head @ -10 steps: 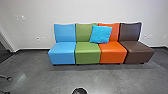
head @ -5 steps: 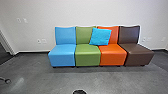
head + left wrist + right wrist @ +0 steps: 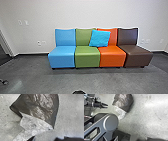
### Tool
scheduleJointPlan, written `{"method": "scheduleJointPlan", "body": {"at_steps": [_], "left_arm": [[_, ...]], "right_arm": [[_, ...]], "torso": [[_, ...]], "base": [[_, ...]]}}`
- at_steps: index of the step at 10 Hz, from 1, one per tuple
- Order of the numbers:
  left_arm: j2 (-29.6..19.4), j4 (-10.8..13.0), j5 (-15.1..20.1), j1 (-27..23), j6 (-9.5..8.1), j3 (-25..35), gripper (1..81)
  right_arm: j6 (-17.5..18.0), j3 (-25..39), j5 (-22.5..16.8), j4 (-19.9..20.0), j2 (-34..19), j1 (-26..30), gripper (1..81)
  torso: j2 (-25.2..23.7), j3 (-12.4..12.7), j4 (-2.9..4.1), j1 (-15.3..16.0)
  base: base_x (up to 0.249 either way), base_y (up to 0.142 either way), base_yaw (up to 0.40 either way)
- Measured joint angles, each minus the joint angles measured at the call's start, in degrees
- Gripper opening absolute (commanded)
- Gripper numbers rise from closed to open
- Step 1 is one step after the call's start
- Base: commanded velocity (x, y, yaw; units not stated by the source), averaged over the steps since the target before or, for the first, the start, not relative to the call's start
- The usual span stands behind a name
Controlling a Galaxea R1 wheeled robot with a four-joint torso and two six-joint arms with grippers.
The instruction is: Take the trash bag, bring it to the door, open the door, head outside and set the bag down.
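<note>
Pickup step, we judge: trash bag (image 3: 124, 100) on floor (image 3: 146, 119), ungrasped.
Left gripper (image 3: 107, 106) near bag, fingers apart, empty; right gripper: state we can't tell. Grasp calls for pinching bag's clear end (image 3: 121, 114).

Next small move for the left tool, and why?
I'd ease the left tool toward the trash bag, probably at the pale crumpled plastic along its edge. In the left wrist view the tool's fingers are parted and a gap separates them from the bag, which appears to rest on the floor, so it doesn't look held yet.
</note>
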Motion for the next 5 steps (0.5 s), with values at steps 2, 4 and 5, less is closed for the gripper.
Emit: {"method": "scheduleJointPlan", "body": {"at_steps": [2,4,5], "left_arm": [[1.8,0.2,1.0,-2.1,0.02,-0.8,81.1],[3.5,0.2,2.5,-4.8,0.02,-2.3,81.1],[4.3,0.2,3.0,-5.6,0.02,-3.5,81.1]], "right_arm": [[1.3,0.5,-2.0,0.0,-0.4,3.5,81.1],[3.0,3.5,-4.2,0.0,-2.7,7.5,81.1],[3.8,4.9,-5.7,0.0,-3.8,9.2,81.1]], "torso": [[-2.8,-3.0,-0.15,1.7],[-5.7,-3.9,-0.15,3.5],[-7.7,-4.0,-0.15,4.8]], "base": [[0.000,0.000,0.000],[0.000,0.000,0.000],[0.000,0.000,0.000]]}}
